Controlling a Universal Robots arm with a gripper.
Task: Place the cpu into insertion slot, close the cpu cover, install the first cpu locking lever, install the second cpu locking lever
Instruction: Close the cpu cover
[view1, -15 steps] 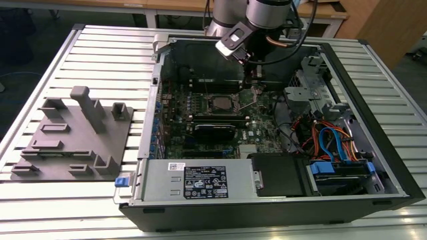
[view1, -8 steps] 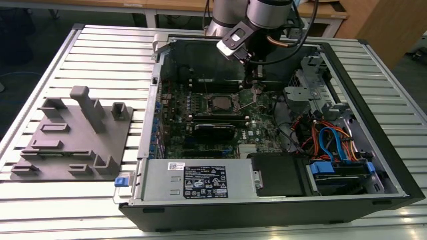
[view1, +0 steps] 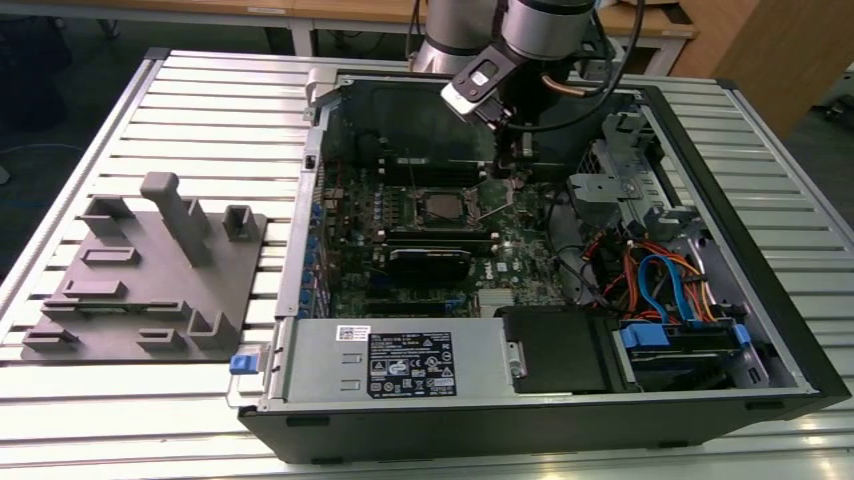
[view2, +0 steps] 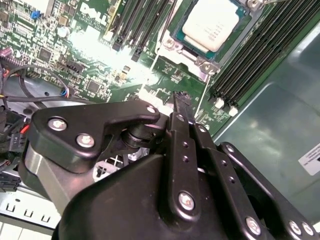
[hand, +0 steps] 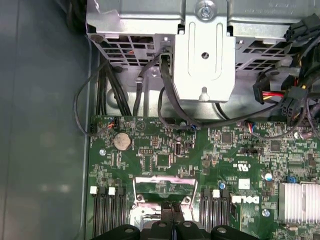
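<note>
Starting at the exterior view's left, a grey moulded tray is seen lying on the slatted table, well apart from the arm. Next to it an open computer case is laid flat, its green board exposed. Near the board's middle the cpu is seated in the insertion slot, its pale metal top uncovered. The cpu cover is swung off the slot and is seen in the first wrist view as a silver frame with board showing through its cut-out. The gripper is held low just beside the slot, on the exterior view's right. Its fingers are drawn together at the cover's edge, though that edge is not pinched. Orange and blue cables are bundled farther right.
</note>
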